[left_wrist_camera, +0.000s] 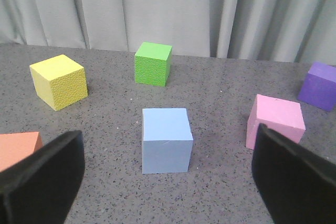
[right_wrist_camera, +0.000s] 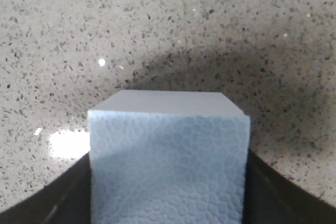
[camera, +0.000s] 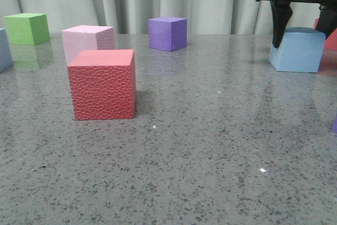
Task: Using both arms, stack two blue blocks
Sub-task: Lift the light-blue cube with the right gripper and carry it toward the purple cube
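One pale blue block (camera: pixel 297 54) sits at the far right of the table between the dark fingers of my right gripper (camera: pixel 299 40). In the right wrist view that block (right_wrist_camera: pixel 168 150) fills the gap, and the right gripper (right_wrist_camera: pixel 168 195) is shut on its two sides. It rests on the table. The other blue block (left_wrist_camera: pixel 166 148) stands on the table ahead of my left gripper (left_wrist_camera: pixel 168 135), which is wide open and apart from it. This block (camera: pixel 2 48) shows at the front view's left edge.
A red bumpy cube (camera: pixel 102 84) stands front left, with a pink cube (camera: pixel 87 40) behind it. A purple cube (camera: pixel 167 33) and a green cube (camera: pixel 27 28) stand near the curtain. A yellow cube (left_wrist_camera: pixel 58 81) and an orange cube (left_wrist_camera: pixel 18 148) stand to the left of the left block.
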Controlling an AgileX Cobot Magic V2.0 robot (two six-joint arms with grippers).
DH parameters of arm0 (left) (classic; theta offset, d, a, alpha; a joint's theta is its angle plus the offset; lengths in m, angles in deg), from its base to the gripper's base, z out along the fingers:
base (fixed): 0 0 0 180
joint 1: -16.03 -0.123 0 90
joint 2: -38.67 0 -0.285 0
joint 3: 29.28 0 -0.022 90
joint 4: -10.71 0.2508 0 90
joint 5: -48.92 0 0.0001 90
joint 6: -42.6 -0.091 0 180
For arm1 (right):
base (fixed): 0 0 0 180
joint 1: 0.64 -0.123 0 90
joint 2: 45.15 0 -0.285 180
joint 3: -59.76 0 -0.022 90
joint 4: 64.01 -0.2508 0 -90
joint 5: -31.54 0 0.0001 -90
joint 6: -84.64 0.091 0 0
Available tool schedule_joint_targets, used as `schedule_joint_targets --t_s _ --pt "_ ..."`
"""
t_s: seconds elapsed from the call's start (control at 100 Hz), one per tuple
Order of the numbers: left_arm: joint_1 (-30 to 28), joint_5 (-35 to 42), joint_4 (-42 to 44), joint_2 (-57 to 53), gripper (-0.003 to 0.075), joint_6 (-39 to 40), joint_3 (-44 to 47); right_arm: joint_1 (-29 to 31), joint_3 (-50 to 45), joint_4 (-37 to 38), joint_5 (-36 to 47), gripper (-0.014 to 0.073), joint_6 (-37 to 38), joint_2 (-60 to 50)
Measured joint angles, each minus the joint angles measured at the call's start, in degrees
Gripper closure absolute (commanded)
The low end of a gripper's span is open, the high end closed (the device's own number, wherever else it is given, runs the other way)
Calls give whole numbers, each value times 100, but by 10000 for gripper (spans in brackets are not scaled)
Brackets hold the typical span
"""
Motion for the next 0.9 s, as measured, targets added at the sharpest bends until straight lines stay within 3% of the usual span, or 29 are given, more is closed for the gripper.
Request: schedule_joint_targets --t_s 0.61,0.9 --pt "0 0 0 0 101 0 0 -43 138 -22 -265 302 -12 0" --pt "0 83 0 0 101 0 0 -754 976 -31 -558 302 433 0"
